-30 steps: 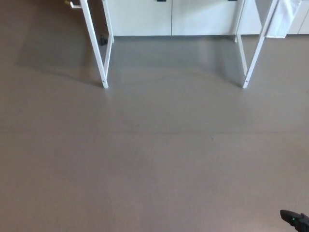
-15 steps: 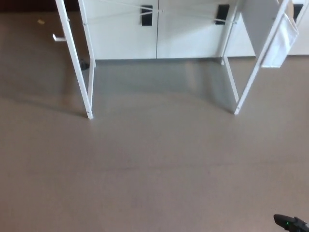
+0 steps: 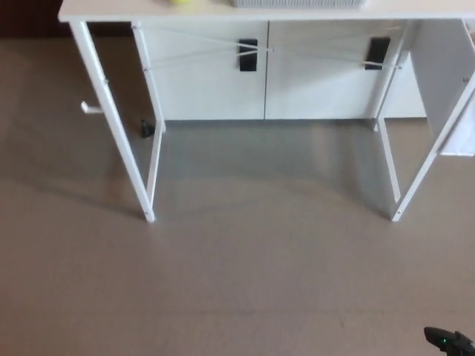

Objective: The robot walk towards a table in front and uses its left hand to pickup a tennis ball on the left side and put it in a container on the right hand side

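White counter (image 3: pixel 111 11): its top runs along the upper edge of the head view, on thin white legs, with white cabinet doors (image 3: pixel 208 81) behind it.
Tennis ball (image 3: pixel 178 2): only a yellow-green sliver shows, on the counter's left part and cut off by the frame edge.
Container (image 3: pixel 297 3): a grey rim is visible on the counter, to the right of the ball and apart from it. Its long side runs across the picture.
Left robot hand: not in the picture, so it has hold of nothing that can be seen.
Right robot hand (image 3: pixel 447 341): probably the small black tip with a green light in the lower right corner. I cannot tell whether it is open or closed.
Floor (image 3: pixel 245 282): a wide stretch of grey-brown floor lies between the robot and the counter's legs.
Key relation: the ball lies ahead and to the left, on the left arm's side, and is well out of reach.
Step in hand: judged to be the walk-up, with the pickup not yet begun.
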